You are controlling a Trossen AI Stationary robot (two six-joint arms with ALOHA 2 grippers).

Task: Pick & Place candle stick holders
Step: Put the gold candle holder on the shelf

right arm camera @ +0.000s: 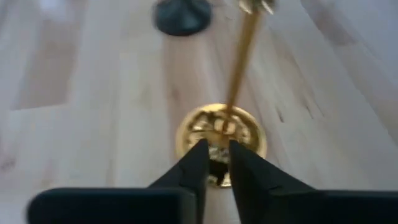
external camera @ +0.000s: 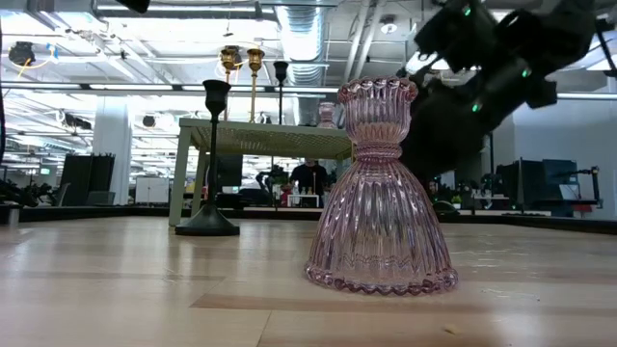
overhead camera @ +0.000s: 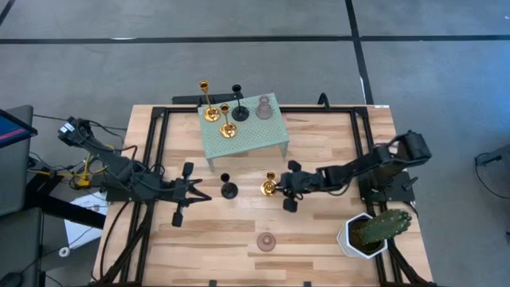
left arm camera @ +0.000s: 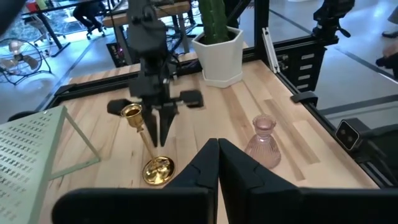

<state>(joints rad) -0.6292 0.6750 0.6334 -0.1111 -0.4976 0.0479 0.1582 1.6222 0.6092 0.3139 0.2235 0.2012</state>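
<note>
A gold holder (overhead camera: 268, 187) stands on its round base on the wooden table, with a black holder (overhead camera: 229, 189) to its left and a pink glass holder (overhead camera: 265, 241) nearer the front edge. My right gripper (overhead camera: 280, 188) reaches in from the right. Its fingers point down with only a narrow gap, their tips (right arm camera: 216, 146) over the near rim of the gold base (right arm camera: 221, 127), beside the stem (left arm camera: 148, 140). My left gripper (overhead camera: 207, 195) is shut and empty, left of the black holder. Two gold holders (overhead camera: 217, 112), a black one (overhead camera: 239, 104) and a glass one (overhead camera: 263, 106) stand on the green stand (overhead camera: 255, 139). My right gripper stands with its fingertips (right arm camera: 202, 152) just over the gold holder's base, on the side toward the table's right. The fingers are above the base and do not touch it. The stem is not between the fingers.
A white-potted cactus (overhead camera: 374, 231) stands at the front right corner. The green perforated stand takes up the far middle. Black frame rails (overhead camera: 155, 151) run along the left and right sides. Bare wood lies at the front left.
</note>
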